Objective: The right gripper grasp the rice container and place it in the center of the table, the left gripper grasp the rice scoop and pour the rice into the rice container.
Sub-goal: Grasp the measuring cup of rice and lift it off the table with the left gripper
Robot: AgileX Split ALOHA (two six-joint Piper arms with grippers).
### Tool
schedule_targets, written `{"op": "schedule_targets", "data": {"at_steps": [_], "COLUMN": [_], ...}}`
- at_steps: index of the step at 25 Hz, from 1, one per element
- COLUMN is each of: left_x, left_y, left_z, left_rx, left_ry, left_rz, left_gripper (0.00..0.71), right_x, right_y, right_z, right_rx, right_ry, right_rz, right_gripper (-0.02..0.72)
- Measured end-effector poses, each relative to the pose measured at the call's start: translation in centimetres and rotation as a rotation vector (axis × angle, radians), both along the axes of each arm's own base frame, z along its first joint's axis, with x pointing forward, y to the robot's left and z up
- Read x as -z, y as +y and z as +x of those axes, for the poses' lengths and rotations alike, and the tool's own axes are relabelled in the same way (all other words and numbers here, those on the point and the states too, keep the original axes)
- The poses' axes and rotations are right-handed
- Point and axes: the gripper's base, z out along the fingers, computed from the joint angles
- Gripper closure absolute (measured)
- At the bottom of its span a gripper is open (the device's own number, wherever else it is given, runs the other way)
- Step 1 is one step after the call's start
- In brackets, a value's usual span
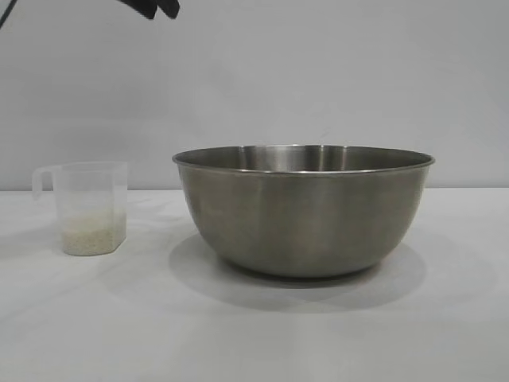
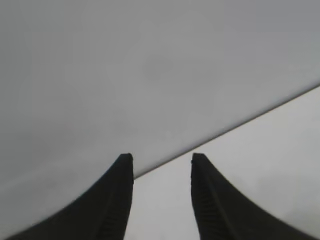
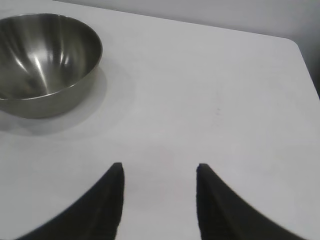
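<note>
No readable text, label, brand, number or sign found anywhere: none on the rice container (image 1: 302,211), none on the rice scoop (image 1: 89,207), none on the table (image 1: 254,334).

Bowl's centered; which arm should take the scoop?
Left. The left gripper hangs open above the scoop, left of the bowl. The right gripper, also open, is across the bowl.

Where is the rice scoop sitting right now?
In the exterior view the rice scoop stands upright on the table at the left, apart from the rice container, with rice in its bottom.
</note>
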Motion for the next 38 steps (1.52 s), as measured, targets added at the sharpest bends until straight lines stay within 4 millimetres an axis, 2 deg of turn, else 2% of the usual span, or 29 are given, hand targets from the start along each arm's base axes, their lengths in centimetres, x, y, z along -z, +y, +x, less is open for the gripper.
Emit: {"op": "schedule_targets", "data": {"at_steps": [4, 7, 16, 24, 28, 31, 38], "left_x": [3.6, 5.0, 6.4, 9.4, 10.1, 10.3, 13.6], "left_y": [1.5, 2.5, 4.3, 6.5, 7.0, 6.9, 6.7], "left_z": [-3.0, -5.0, -9.0, -12.7, -13.5, -13.4, -12.6], "left_rx": [-0.061, -0.098, -0.199, -0.269, -0.242, -0.205, -0.196], "left_ry": [0.047, 0.052, 0.119, 0.231, 0.226, 0.200, 0.220], "left_rz": [-0.037, -0.087, -0.346, -0.445, -0.375, -0.303, -0.214], "left_gripper": [0.486, 0.486, 0.486, 0.486, 0.486, 0.486, 0.486], "right_x": [0.0, 0.0, 0.0, 0.0, 0.0, 0.0, 0.0], "right_y": [0.0, 0.0, 0.2, 0.2, 0.2, 0.2, 0.2], "right_z": [0.0, 0.0, 0.0, -0.1, -0.1, -0.1, -0.1], "right_rx": [0.000, 0.000, -0.015, -0.035, -0.055, -0.060, -0.064], "right_ry": [0.000, 0.000, 0.000, 0.000, 0.000, 0.000, 0.000], "right_rz": [0.000, 0.000, 0.022, 0.024, 0.024, 0.024, 0.024], "right_gripper": [0.384, 0.384, 0.384, 0.384, 0.384, 0.384, 0.384]}}
